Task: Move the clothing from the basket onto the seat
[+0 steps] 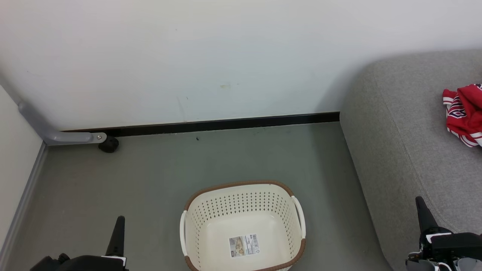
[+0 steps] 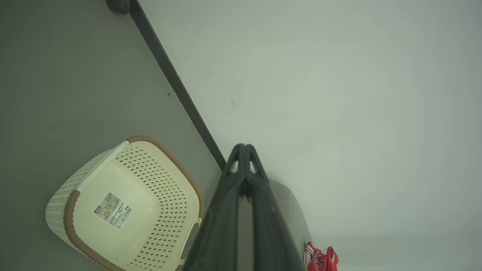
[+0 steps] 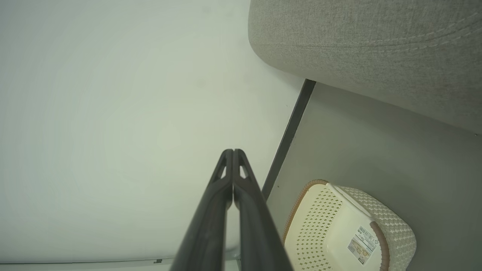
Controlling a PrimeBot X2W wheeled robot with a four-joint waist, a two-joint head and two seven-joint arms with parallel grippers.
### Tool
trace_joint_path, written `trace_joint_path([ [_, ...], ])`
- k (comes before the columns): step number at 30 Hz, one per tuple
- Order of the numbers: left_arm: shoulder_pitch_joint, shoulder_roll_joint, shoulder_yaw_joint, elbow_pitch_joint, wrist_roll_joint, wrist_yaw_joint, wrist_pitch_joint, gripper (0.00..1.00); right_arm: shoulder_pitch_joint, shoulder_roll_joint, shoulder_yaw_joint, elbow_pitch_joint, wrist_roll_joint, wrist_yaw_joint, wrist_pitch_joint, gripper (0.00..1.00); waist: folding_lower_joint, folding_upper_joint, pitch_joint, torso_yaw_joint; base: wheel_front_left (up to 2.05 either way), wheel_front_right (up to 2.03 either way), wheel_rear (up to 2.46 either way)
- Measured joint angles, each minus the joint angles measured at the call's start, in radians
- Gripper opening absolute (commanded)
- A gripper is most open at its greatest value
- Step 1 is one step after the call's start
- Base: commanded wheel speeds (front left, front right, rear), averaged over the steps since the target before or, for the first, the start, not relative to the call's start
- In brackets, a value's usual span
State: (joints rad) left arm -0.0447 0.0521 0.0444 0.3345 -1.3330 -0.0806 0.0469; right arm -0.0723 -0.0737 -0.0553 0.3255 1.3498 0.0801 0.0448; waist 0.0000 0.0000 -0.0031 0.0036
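The cream perforated basket [image 1: 243,226] with a brown rim stands on the floor between my arms, holding nothing but a sticker label on its bottom; it also appears as the basket [image 2: 124,205] and the basket [image 3: 348,229]. Red clothing [image 1: 465,113] with white striped trim lies bunched on the grey seat [image 1: 406,143] at the right edge, and a bit of that clothing [image 2: 320,259] shows low in the left wrist view. My left gripper [image 1: 119,220] is shut at the lower left, fingertips together [image 2: 244,147]. My right gripper [image 1: 420,201] is shut beside the seat's front, holding nothing [image 3: 232,151].
A white wall with a black skirting strip [image 1: 222,124] closes the far side. At the left, a grey metal leg with a black caster [image 1: 108,144] rests on the grey floor [image 1: 150,180]. The seat's rounded corner [image 3: 361,49] stands against the far wall.
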Motion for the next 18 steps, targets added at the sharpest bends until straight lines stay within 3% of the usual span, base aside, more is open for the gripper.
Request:
trace_joint_path([
  [18,-0.021,-0.008,0.039,-0.026,-0.235,-0.035,0.058,0.0,-0.004,0.027,-0.074,-0.017,0.221,0.035,0.061,0.0,0.0,0.0,0.004,-0.003,0.0,0.0,0.0],
])
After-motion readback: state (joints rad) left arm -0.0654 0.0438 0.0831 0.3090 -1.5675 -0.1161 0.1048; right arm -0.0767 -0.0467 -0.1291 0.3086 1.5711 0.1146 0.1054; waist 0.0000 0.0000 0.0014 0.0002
